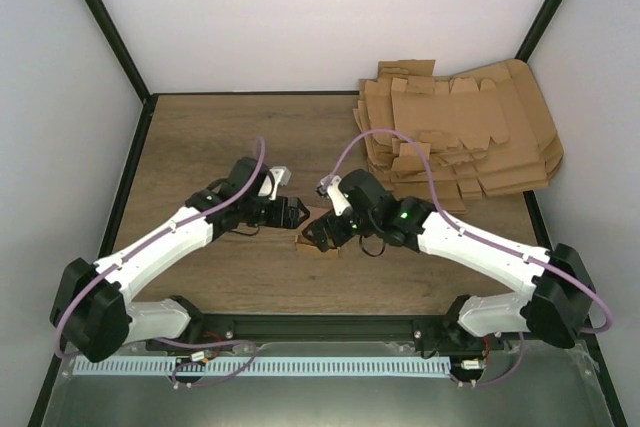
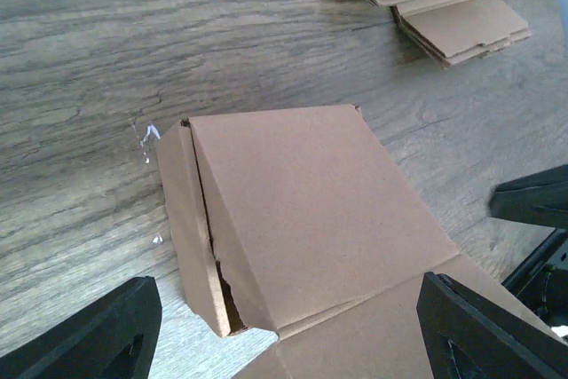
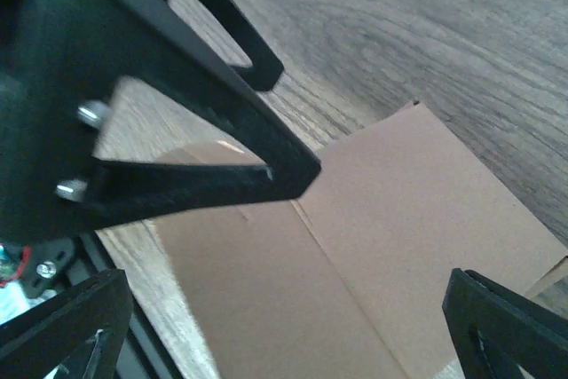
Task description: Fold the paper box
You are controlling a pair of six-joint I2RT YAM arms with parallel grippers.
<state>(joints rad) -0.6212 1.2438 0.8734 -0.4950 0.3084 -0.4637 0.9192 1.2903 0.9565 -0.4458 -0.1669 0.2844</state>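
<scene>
Now, near front middle of tabletop: left claw and right claw meet tip to tip over paper box. Both claws spread wide, holding nothing; jaws above box. Paper box lies on tabletop, partly folded: top panel sloped, side flap standing ajar, seam gaping. Far right corner: pile of flat cardboard sheets, well apart from box

The paper box lies beneath the left gripper and the right gripper. Far beyond the right gripper, the cardboard pile blocks; beyond the left gripper, the table is bare.
</scene>
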